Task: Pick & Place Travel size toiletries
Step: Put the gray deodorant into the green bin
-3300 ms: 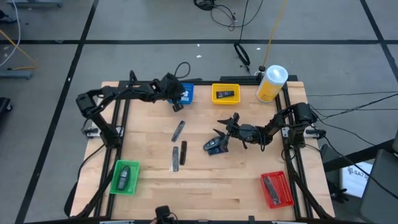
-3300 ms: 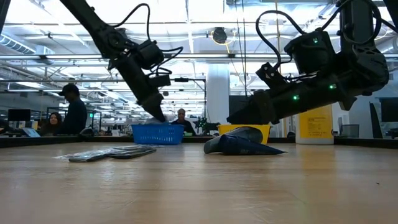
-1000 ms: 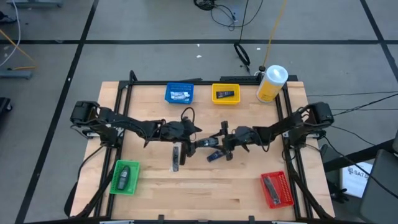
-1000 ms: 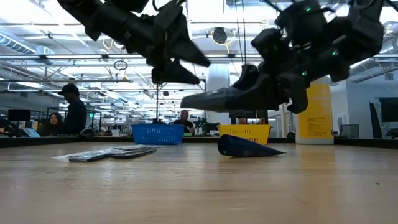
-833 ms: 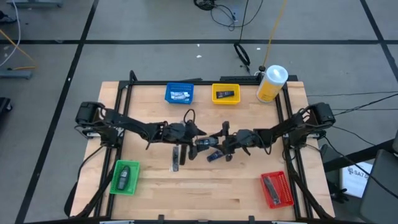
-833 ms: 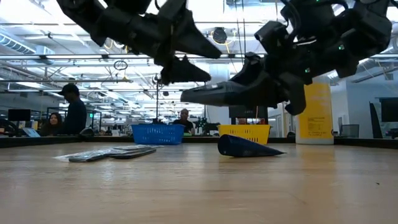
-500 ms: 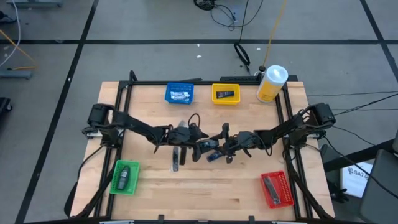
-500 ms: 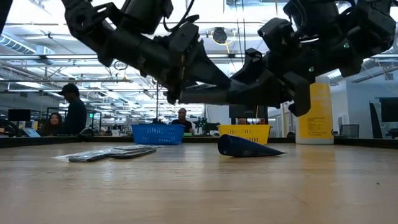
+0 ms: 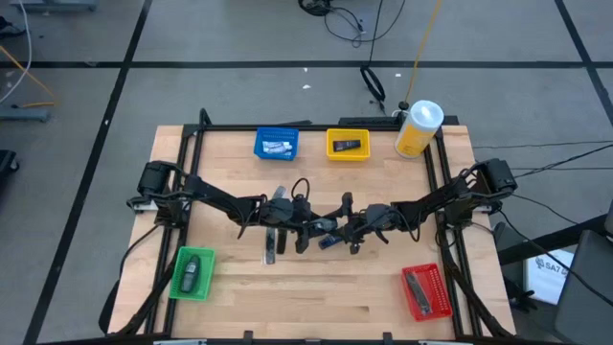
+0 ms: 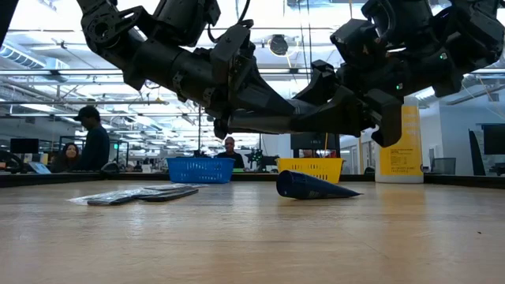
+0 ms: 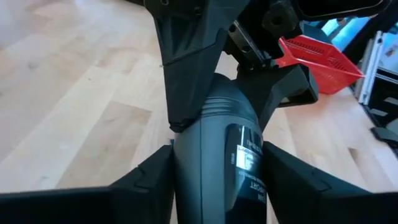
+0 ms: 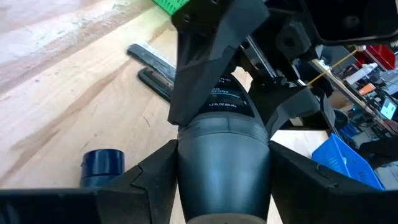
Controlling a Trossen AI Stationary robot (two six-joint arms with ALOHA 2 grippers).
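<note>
A dark grey tube [image 9: 317, 226] with white print hangs level over the table's middle, between both grippers. My left gripper [image 9: 305, 228] reaches in from the table's left and my right gripper [image 9: 331, 228] from the right; each is shut on one end of it. The low view shows the tube [image 10: 264, 122] well above the wood. A blue tube [image 9: 329, 241] lies on its side just below them, also in the low view [image 10: 312, 185]. Two flat dark sachets [image 9: 274, 241] lie on the table to the left. Other toiletries sit in the bins. My left gripper pinches the tube's printed body end [image 11: 239, 165] between its two fingers [image 11: 152, 177], coming level from the table's left, along the tube. The tube is lifted clear and lies level. My right gripper pinches the tube's plain rounded end [image 12: 224, 158] between its two fingers [image 12: 155, 177], coming level from the table's right, along the tube. This end is held at the same height as the other.
Blue bin [image 9: 276, 144] and yellow bin [image 9: 347, 145] stand at the far edge, beside a big yellow white-capped bottle [image 9: 419, 129]. Green bin [image 9: 192, 273] is near left, red bin [image 9: 425, 291] near right. People sit in the room beyond the table.
My left gripper has moved toward the table's right, up to the tube that my right gripper holds lifted, and its fingers have come around the tube's free end. My right gripper has lifted the tube off the table, turned it level and shifted slightly toward the near edge.
</note>
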